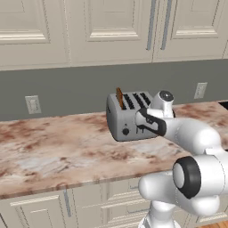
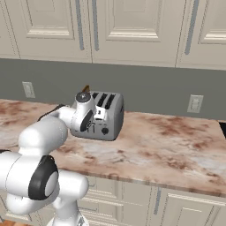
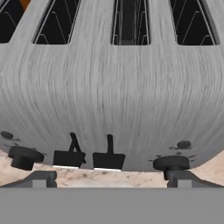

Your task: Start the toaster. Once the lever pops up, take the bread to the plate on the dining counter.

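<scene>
While the toaster [image 1: 128, 116] stands on the marble worktop [image 1: 53, 151] with the bread [image 1: 119, 98] upright in its end slot, the gripper [image 3: 109, 179] is held just above the front, jaws fully apart. One fingertip should be set squarely on a lever [image 3: 68, 158] and pressed straight down to its stop.

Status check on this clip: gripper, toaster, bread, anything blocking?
Gripper open, over toaster front, above levers. Bread upright in end slot. Nothing in the way.

silver-grey toaster [image 1: 126, 119], orange-brown bread [image 1: 119, 98], pink-veined marble worktop [image 1: 53, 151].
</scene>
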Available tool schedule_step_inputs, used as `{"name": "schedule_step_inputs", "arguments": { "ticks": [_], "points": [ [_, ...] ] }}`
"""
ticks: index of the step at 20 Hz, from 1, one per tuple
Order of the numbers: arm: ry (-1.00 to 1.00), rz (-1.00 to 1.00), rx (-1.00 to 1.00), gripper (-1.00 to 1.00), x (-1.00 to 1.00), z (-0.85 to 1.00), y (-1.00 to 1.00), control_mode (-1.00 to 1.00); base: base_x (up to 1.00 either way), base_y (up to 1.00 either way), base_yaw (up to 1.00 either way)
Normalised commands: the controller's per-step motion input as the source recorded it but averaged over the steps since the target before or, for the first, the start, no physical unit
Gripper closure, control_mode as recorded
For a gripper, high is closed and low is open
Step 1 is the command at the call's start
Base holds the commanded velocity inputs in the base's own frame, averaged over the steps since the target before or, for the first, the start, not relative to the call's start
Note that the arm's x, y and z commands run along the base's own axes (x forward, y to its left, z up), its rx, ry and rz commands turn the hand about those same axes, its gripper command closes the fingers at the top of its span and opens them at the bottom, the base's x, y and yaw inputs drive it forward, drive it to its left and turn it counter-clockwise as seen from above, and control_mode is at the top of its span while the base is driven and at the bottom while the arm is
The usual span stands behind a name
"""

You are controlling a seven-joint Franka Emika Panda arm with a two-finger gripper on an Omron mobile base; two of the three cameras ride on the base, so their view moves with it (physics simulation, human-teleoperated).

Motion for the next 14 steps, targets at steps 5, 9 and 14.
{"name": "schedule_step_inputs", "arguments": {
  "ticks": [5, 9, 14],
  "points": [
    [0.00, 0.00, 0.00, -1.00, 0.03, -0.04, 0.00, -1.00, 0.00, 0.00, 0.00],
    [0.00, 0.00, 0.00, -1.00, 0.00, -0.01, 0.00, -1.00, 0.00, 0.00, 0.00],
    [0.00, 0.00, 0.00, -1.00, 0.01, -0.05, 0.00, -1.00, 0.00, 0.00, 0.00]
  ]
}}
